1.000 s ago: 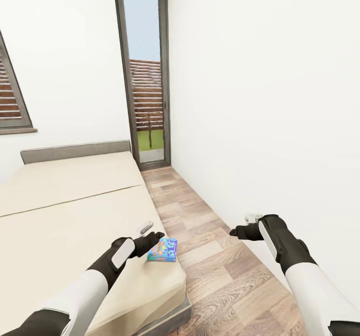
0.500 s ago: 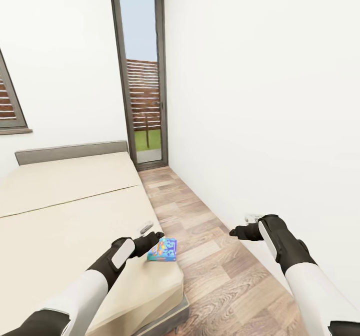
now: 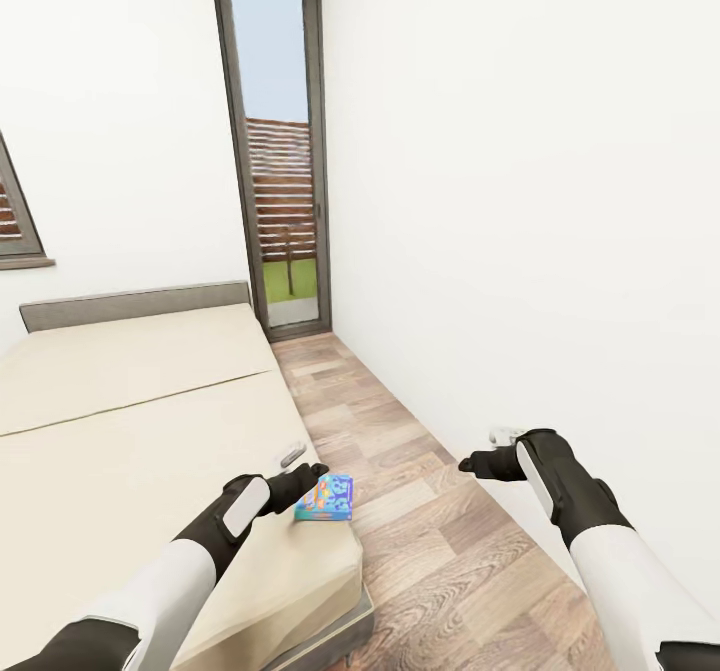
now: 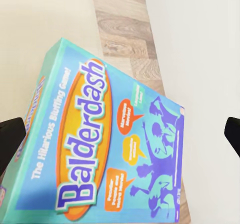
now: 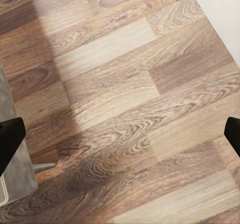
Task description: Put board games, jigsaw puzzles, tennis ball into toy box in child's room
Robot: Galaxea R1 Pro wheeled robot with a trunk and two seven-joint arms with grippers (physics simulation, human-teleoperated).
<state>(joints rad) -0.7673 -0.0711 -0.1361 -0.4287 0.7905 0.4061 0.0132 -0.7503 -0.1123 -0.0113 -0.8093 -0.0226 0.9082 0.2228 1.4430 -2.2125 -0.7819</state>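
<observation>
A turquoise board game (image 3: 325,498) lettered Balderdash hangs tilted just past the bed's near corner, held by my left gripper (image 3: 308,473). In the left wrist view the box (image 4: 100,144) lies between the widely spread fingertips (image 4: 10,139) of that gripper (image 4: 120,139). One fingertip sits at the box's edge and the other stands a little off it. My right gripper (image 3: 478,463) hovers open over the wood floor (image 5: 130,109) with nothing in it. The toy box, table, jigsaw puzzles and tennis ball are out of view.
A beige bed (image 3: 130,421) with a grey headboard takes up the left. A strip of plank floor (image 3: 400,451) runs between it and the white right wall to a tall glass door (image 3: 275,141). A window (image 3: 15,221) is on the far left.
The whole view has swung slightly right, so the bed, door and window slid left in the picture. Both grippers and the board game kept their places in the frame.
</observation>
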